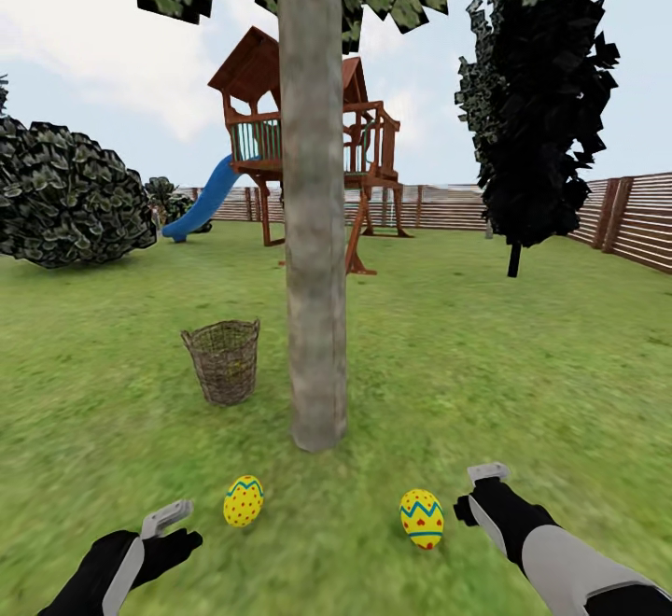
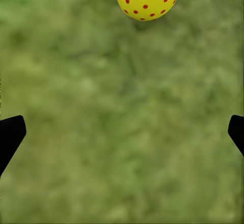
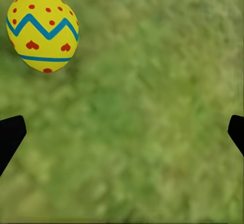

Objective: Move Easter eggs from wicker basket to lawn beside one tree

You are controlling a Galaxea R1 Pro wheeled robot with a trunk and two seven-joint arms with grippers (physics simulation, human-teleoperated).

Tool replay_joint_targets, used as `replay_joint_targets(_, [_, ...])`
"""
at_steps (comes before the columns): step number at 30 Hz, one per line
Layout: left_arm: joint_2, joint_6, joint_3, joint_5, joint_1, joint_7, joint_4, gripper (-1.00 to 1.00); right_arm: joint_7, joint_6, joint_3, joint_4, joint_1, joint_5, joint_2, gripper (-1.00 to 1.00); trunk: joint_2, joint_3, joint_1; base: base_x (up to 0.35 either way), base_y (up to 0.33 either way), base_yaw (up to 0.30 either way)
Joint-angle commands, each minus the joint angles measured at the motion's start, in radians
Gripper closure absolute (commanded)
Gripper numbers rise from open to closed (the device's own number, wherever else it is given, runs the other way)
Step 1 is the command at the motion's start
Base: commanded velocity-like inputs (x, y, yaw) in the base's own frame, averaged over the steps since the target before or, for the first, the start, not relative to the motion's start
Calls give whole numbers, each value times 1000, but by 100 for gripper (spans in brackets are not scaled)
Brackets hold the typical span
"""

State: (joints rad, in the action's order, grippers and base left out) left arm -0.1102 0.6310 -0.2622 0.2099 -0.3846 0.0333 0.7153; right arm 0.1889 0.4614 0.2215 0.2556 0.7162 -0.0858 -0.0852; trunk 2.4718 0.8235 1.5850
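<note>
Head view | two Easter eggs [image 1: 244,501] [image 1: 422,519] on lawn [image 1: 523,364] by tree [image 1: 314,317] | both tools [image 1: 168,518] [image 1: 485,485] apart, empty | next: probably third egg from wicker basket [image 1: 224,361]

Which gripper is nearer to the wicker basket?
Left. The left gripper hovers below-left of the wicker basket; the right gripper sits farther, beyond the tree.

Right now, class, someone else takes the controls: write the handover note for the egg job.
Left gripper: open, holding nothing, low over the lawn.
Right gripper: open, holding nothing.
Two Easter eggs lie on the grass near the tree: left egg, right egg.
Wicker basket stands left of the trunk; its inside cannot be seen.
Left: find the third egg, likely in the basket, and set it by this tree.
</note>
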Motion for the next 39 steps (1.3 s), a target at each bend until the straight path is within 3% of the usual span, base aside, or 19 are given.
replay_joint_targets(1, [0, 6, -3, 0, 0, 3, 1, -100, 5, 7, 7, 2, 0, -9, -1, -100, -7, -1, -4, 0, 0, 0])
replay_joint_targets(14, [1, 6, -2, 0, 0, 3, 1, -100, 6, 8, 8, 1, 0, -8, -1, -100, -98, -23, -54, 0, 0, 0])
replay_joint_targets(39, [1, 7, -3, 0, 0, 2, 1, -100, 6, 2, 9, -7, 0, -8, 1, -100, -273, -111, -150, 0, 0, 0])
